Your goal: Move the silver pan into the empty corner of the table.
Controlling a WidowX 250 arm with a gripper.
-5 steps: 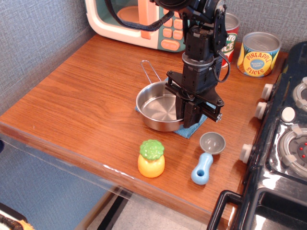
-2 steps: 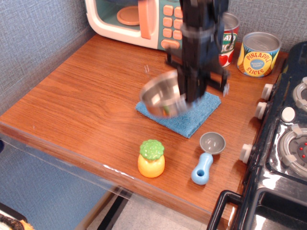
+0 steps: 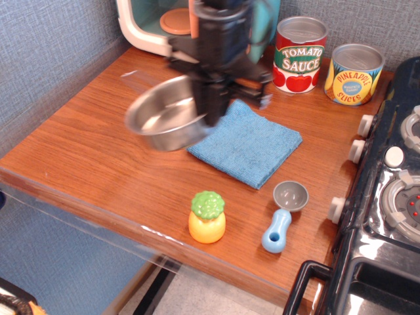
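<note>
The silver pan [image 3: 164, 115] is lifted above the table [image 3: 85, 144], blurred by motion, left of the blue cloth. My black gripper [image 3: 213, 108] is shut on the pan's right rim and holds it in the air. The pan's thin wire handle points up and left. The empty corner [image 3: 46, 164] of bare wood lies at the front left, below and left of the pan, bordered by the blue-grey wall and the clear plastic sheet.
A blue cloth [image 3: 246, 144] lies mid-table. A toy pineapple [image 3: 207, 216] and a grey scoop with a blue handle [image 3: 282, 216] sit near the front edge. Tomato sauce can [image 3: 300, 56] and pineapple can [image 3: 354, 73] stand at the back; toy microwave [image 3: 164, 23] back left; black stove [image 3: 387, 197] right.
The gripper has lifted the pan off the blue cloth and carried it left and back. The cloth is now uncovered.
</note>
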